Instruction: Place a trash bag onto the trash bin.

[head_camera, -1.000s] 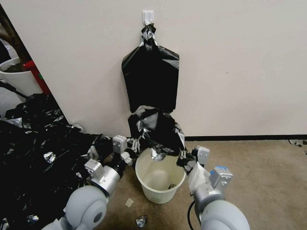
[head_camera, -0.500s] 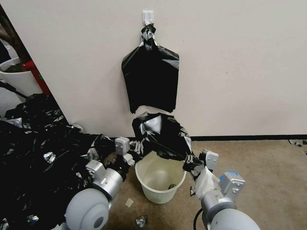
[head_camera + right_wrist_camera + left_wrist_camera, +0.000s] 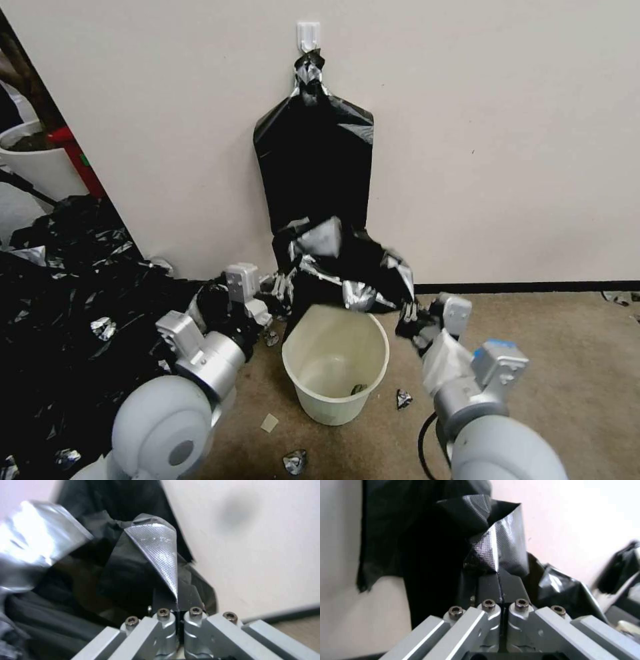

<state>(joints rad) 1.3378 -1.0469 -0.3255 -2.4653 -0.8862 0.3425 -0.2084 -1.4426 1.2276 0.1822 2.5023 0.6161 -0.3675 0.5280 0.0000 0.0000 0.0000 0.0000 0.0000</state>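
The cream trash bin [image 3: 335,373] stands upright on the carpet near the wall, with a small dark scrap at its bottom. The black glossy trash bag [image 3: 340,270] hangs stretched between my two grippers, just above and behind the bin's far rim. My left gripper [image 3: 280,288] is shut on the bag's left edge, and in the left wrist view the film [image 3: 493,547] sticks out from the closed fingers. At the bag's right edge my right gripper [image 3: 408,313] is shut on the film [image 3: 156,552] too.
A flat sheaf of black bags [image 3: 313,167] hangs from a white wall hook [image 3: 309,35] right behind. A big heap of black film [image 3: 73,300] covers the floor at left. A white pot [image 3: 37,163] stands far left. Scraps [image 3: 294,460] lie on the carpet.
Both grippers have lifted the bag and carried it back toward the wall, spreading apart; it no longer droops into the bin's mouth. The right gripper moved right, the left one up and left.
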